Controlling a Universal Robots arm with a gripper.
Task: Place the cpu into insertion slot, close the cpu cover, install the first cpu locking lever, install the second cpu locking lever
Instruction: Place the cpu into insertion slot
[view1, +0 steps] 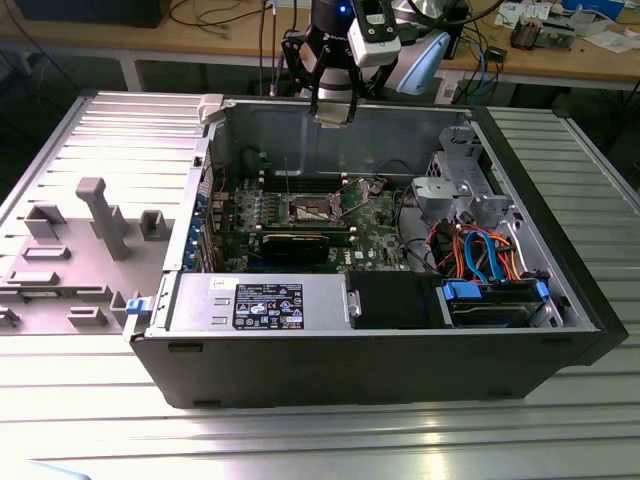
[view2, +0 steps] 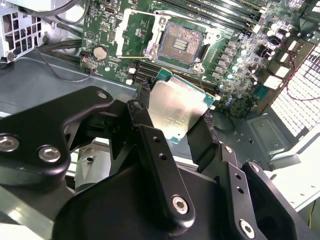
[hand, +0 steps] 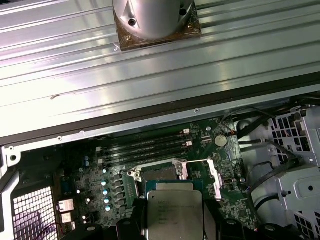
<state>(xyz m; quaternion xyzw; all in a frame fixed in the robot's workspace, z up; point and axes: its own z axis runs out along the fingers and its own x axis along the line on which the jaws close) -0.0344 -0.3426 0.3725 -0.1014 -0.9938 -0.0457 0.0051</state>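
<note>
One cpu (view2: 177, 112) is pinched by its edges between the two black fingers (view2: 144, 95) of the claw (view2: 176, 107). It is held above the green board, near the single insertion slot (view2: 181, 45), whose contacts are bared. One cpu cover (view2: 121, 31) is seen swung open beside the slot, and one coin battery (view2: 101, 52) is spotted close by. In the exterior view the claw (view1: 333, 108) is hung at twelve o'clock of the open computer case (view1: 560, 330), which is set on the ribbed worktop (view1: 300, 440). One printed label (view1: 268, 305) is noted at six o'clock, its text too small to tell. Bundled cables (view1: 480, 255) are seen at three o'clock.
</note>
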